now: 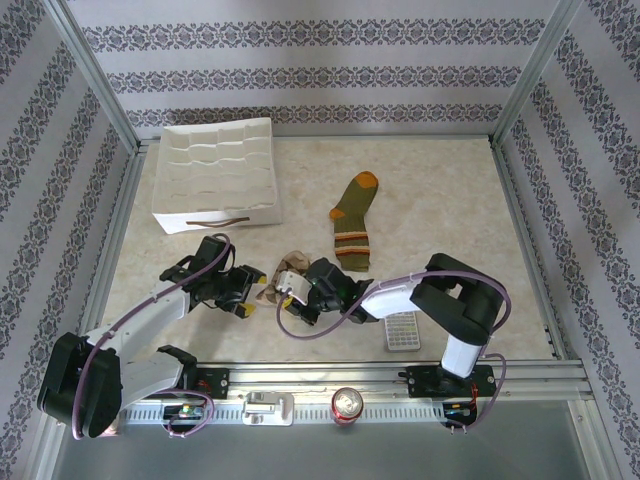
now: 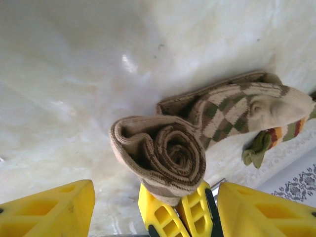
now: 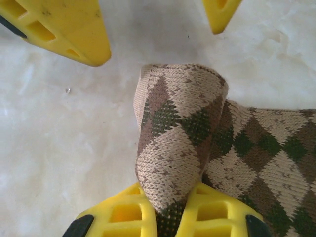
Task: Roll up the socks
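Observation:
The brown-and-tan argyle sock [image 2: 232,106] lies on the marble tabletop, its near end wound into a roll [image 2: 170,153]. My right gripper [image 3: 170,213] is shut on that rolled end, and its yellow fingers [image 2: 170,212] show under the roll in the left wrist view. My left gripper [image 2: 158,192] stands open, its fingers either side of the roll and off the fabric. From above, the two grippers meet at the argyle sock [image 1: 290,263], left gripper [image 1: 240,296] and right gripper [image 1: 291,296]. The olive sock [image 1: 355,222] with orange toe and striped cuff lies flat beyond them.
A white divided organizer box [image 1: 215,175] sits at the back left. A small pale grid-like object [image 1: 402,330] lies by the right arm's base. A drink can [image 1: 348,403] stands on the front rail. Metal frame posts and patterned walls close in the table.

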